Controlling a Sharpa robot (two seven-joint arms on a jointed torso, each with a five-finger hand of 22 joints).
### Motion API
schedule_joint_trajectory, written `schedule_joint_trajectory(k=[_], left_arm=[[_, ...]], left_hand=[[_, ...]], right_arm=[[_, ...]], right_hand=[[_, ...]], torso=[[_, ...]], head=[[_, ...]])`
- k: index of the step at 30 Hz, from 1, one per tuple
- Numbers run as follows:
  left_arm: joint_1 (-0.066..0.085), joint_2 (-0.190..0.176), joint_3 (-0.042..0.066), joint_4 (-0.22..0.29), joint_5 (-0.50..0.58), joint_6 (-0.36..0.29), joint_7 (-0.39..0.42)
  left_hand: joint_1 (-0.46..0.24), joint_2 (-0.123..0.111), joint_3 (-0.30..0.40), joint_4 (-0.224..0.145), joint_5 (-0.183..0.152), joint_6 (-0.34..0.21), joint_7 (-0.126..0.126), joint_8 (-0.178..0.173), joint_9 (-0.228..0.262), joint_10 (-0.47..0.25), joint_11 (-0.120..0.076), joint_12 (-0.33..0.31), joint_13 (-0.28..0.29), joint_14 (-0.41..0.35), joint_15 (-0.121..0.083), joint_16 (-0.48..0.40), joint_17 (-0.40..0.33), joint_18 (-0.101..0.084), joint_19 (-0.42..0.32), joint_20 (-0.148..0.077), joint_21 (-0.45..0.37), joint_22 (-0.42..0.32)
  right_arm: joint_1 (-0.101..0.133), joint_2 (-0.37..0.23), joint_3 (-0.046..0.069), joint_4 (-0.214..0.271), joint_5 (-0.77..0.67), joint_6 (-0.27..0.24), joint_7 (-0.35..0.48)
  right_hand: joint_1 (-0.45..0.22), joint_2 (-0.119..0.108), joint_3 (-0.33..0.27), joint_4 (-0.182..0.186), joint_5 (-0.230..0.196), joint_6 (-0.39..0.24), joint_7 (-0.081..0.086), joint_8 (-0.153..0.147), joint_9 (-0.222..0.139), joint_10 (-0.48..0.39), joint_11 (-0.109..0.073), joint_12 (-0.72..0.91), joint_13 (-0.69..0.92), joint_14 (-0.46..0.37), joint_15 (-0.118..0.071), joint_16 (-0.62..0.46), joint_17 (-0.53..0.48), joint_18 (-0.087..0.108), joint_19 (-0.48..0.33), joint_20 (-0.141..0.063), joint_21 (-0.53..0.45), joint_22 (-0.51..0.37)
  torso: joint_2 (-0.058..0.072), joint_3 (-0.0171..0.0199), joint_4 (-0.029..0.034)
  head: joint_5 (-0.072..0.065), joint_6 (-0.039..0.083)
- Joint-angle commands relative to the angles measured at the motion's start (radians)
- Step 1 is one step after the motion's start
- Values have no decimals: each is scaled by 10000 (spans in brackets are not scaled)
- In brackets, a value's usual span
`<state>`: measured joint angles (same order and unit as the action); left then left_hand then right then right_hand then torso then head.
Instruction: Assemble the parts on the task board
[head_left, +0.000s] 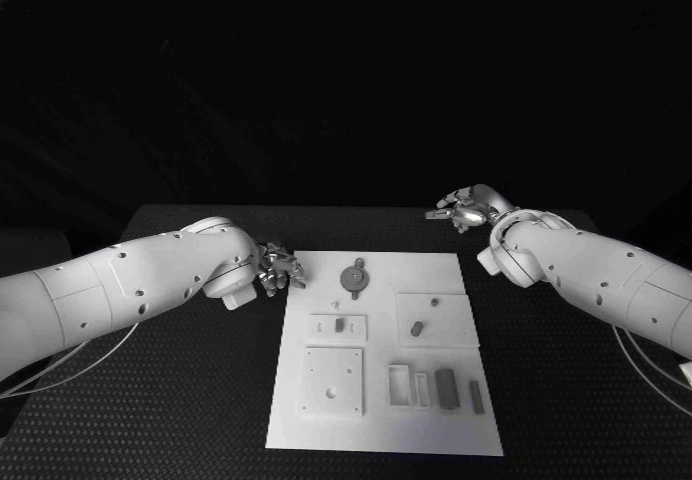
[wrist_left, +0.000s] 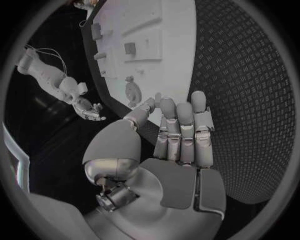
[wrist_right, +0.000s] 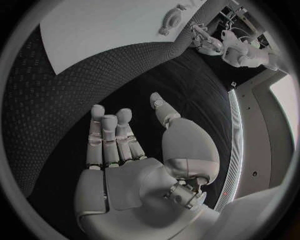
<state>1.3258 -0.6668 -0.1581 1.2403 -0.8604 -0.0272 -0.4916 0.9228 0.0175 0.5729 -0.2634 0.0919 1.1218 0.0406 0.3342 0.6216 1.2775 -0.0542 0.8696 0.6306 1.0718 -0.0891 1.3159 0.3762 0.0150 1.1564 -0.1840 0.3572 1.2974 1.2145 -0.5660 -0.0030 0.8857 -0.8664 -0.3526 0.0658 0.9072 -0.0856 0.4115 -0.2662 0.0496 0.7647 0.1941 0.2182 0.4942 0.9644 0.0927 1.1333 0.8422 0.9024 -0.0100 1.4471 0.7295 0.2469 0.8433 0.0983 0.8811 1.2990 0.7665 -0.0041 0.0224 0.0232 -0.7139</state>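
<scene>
Board (head_left: 378, 400) flat, white, on ribbed black table (head_left: 577, 400).

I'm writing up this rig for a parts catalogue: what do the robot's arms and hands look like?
Both arms are smooth white shells dotted with small dark holes; thin pale cables loop beside each forearm. The left hand and right hand are silver metal, with segmented fingers ending in rounded tips, a flat plated palm, a bulbous polished thumb base and a small exposed mechanism at the wrist.
</scene>
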Motion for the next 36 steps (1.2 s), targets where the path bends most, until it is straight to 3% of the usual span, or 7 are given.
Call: schedule_joint_trajectory(k=[1, 4, 6, 10, 13, 25, 36], left_arm=[[0, -289, -194, 688, 447, -1320, -302], [-2, -613, -373, 1370, 446, -1653, -404], [-2, -803, -553, 1775, 334, -1843, -471], [-2, -1043, -781, 2441, -54, -2118, -556], [-3, -1031, -837, 2718, -704, -2128, -596], [-141, -749, -838, 3135, -1211, -2322, -818], [-148, -531, -837, 3181, -1623, -1833, -1107]], left_hand=[[295, 182, 40, -34, 71, 95, -45, 341, 350, 266, -187, 31, -16, 93, 5, 50, 5, 50, 91, -16, 40, 18], [307, 150, 45, -48, 89, 115, -54, 352, 360, 289, -197, 31, -21, 116, 0, 54, 3, 52, 109, -20, 42, 28], [316, 136, 49, -58, 92, 129, -61, 358, 365, 308, -204, 32, -24, 134, -3, 56, 1, 55, 126, -25, 45, 35], [330, 105, 54, -73, 93, 165, -80, 373, 376, 361, -223, 39, -27, 187, -14, 66, -2, 62, 174, -35, 57, 54], [330, 90, 53, -75, 90, 178, -87, 377, 380, 386, -230, 44, -27, 212, -19, 73, -1, 66, 195, -40, 62, 62], [318, 35, 48, -63, 62, 211, -102, 381, 382, 442, -246, 57, -25, 265, -27, 89, 0, 72, 241, -50, 72, 83], [281, 26, 35, -30, 37, 234, -110, 380, 379, 475, -254, 78, -15, 296, -35, 110, 6, 73, 272, -54, 79, 102]], right_arm=[[-3, -22, 1, 29, 0, 119, 92], [-3, -39, 1, 33, 1, 131, 93], [-3, -42, 1, 27, 1, 135, 92], [-3, -62, 1, 32, 3, 139, 89], [-3, -67, 1, 39, 4, 137, 84], [-3, 4, 1, 43, 4, 146, 85], [-3, 16, 1, 58, 4, 159, 86]], right_hand=[[-68, 23, 44, 3, 4, 63, 33, 57, -12, -1554, -56, 53, -10, 1, -82, 64, -11, 149, -24, 14, -14, 12], [-69, 23, 45, 2, 4, 63, 33, 57, -12, -1554, -56, 54, -12, 1, -82, 65, -12, 149, -24, 13, -14, 13], [-68, 23, 46, 1, 4, 63, 33, 58, -12, -1555, -56, 55, -13, 0, -82, 66, -13, 149, -25, 13, -14, 13], [-70, 21, 47, -1, 4, 64, 33, 59, -13, -1556, -56, 57, -16, 0, -82, 67, -15, 149, -26, 13, -15, 14], [-70, 21, 48, -2, 4, 63, 33, 59, -13, -1556, -56, 58, -17, -1, -82, 68, -15, 149, -26, 13, -15, 14], [-73, 21, 52, -6, 4, 63, 33, 61, -14, -1559, -56, 64, -24, -3, -82, 71, -20, 149, -28, 13, -15, 16], [-76, 22, 56, -10, 4, 62, 33, 63, -16, -1561, -56, 69, -31, -6, -82, 74, -25, 149, -29, 13, -16, 18]], torso=[[-8, 8, 12], [-8, 0, 15], [0, -11, 8], [1, -12, 5], [2, -10, 6], [11, -4, -8], [9, -11, -2]], head=[[9, -36], [3, -64], [4, -85], [1, -130], [1, -158], [38, -215], [-9, -294]])
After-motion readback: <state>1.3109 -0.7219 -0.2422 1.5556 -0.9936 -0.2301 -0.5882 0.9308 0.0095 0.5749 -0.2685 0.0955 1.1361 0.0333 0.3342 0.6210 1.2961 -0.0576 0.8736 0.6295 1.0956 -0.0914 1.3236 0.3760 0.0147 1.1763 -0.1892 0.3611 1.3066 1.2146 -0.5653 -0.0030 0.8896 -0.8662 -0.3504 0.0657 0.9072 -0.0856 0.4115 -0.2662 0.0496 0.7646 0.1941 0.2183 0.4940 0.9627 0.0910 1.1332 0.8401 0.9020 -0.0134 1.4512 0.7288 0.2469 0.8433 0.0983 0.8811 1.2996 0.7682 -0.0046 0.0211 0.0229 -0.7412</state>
